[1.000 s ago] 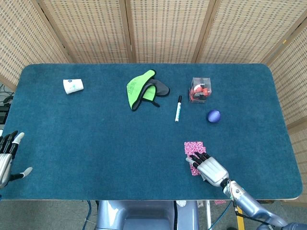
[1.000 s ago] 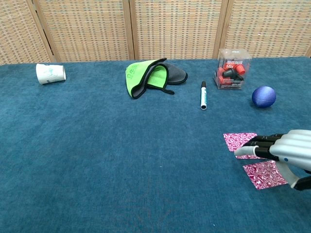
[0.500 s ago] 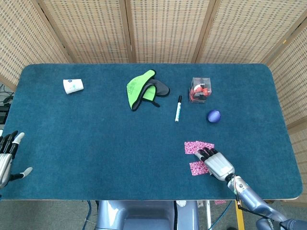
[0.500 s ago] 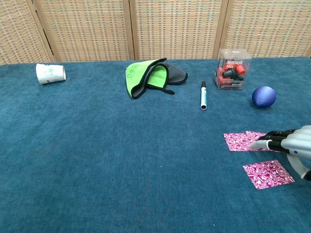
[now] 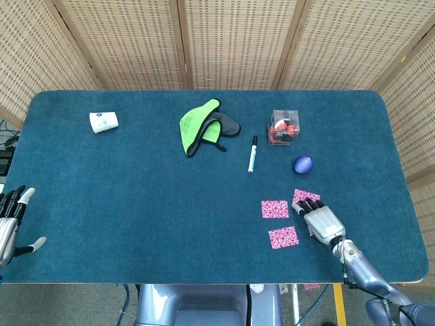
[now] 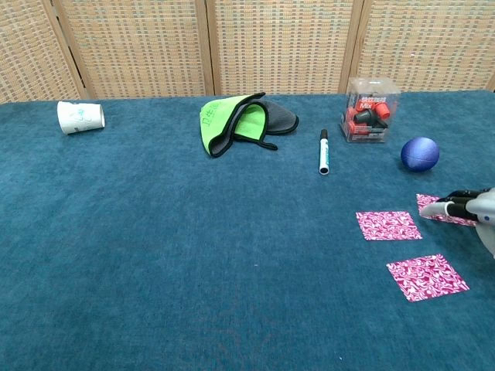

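Near the table's right edge, the right hand (image 5: 321,217) (fingers flat) has slid a third pink sheet (image 5: 303,195) rightward.

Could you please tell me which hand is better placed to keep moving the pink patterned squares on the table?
The right hand. Its fingers rest on one pink square, with two others beside it. The left hand sits at the table's far left edge, away from them.

Right robot hand (image 6: 478,209) cropped at frame edge, pink card (image 6: 433,206) partly covered — contact perhaps
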You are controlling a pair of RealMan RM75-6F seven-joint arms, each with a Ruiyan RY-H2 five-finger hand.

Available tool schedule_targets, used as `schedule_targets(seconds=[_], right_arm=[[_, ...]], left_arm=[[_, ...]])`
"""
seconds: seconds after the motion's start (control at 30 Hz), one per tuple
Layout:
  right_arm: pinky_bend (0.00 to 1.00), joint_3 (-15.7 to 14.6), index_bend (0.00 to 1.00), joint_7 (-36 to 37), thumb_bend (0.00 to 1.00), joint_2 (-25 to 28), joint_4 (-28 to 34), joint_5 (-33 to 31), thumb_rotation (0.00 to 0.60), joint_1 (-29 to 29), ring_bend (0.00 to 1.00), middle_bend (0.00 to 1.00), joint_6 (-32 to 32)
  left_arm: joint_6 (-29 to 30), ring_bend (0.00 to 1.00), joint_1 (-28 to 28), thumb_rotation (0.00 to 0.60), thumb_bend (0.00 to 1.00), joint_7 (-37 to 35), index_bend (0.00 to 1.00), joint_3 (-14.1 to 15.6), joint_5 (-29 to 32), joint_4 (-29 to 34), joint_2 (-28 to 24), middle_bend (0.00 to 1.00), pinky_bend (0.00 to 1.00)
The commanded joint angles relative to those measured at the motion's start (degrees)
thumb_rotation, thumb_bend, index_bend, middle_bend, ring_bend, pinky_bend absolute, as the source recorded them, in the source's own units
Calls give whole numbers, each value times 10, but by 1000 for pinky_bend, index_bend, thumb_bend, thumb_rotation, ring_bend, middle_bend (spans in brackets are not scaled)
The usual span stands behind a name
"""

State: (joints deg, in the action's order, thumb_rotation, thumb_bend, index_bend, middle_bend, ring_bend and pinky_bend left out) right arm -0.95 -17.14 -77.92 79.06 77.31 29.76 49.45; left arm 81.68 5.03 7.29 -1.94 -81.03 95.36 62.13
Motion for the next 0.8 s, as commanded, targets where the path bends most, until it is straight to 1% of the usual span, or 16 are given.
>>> schedule_targets(seconds=[0.03,0.07,0.1,0.13,0.17,0.2,0.27,0.4,0.53,0.8], right_arm=[[115,6,68,13,1000,7,16,9,600,-1,15,83,17],[102,8,68,16,959,8,22,13,600,-2,8,61,24],[92,12,68,20,884,10,29,18,600,-2,4,42,33],[79,15,68,24,713,10,35,20,600,-2,0,19,39],[68,19,68,27,508,10,40,22,600,-2,0,4,45],[64,24,68,27,356,8,47,22,600,-1,0,0,52],[63,34,76,20,265,3,57,15,600,1,0,0,58],[63,58,116,-15,247,-16,72,-31,600,12,0,0,50],[63,79,139,-59,247,-42,85,-103,600,28,0,0,35],[63,90,288,-126,259,-80,76,-183,600,50,0,0,39]], left_arm=[[0,0,0,600,0,0,0,0,0,0,0,0,0],[0,0,0,600,0,0,0,0,0,0,0,0,0],[-1,0,0,600,0,0,0,0,0,0,0,0,0],[-1,0,0,600,0,0,0,0,0,0,0,0,0],[-1,0,0,600,0,1,0,0,1,0,0,0,0],[-1,0,0,600,0,1,0,0,1,0,0,0,0],[0,0,0,600,0,1,0,0,0,0,0,0,0],[-1,0,0,600,0,0,0,0,0,0,0,0,0],[-2,0,1,600,0,-2,0,0,1,0,-1,0,0],[-6,0,2,600,0,-6,0,1,1,0,-4,0,0]])
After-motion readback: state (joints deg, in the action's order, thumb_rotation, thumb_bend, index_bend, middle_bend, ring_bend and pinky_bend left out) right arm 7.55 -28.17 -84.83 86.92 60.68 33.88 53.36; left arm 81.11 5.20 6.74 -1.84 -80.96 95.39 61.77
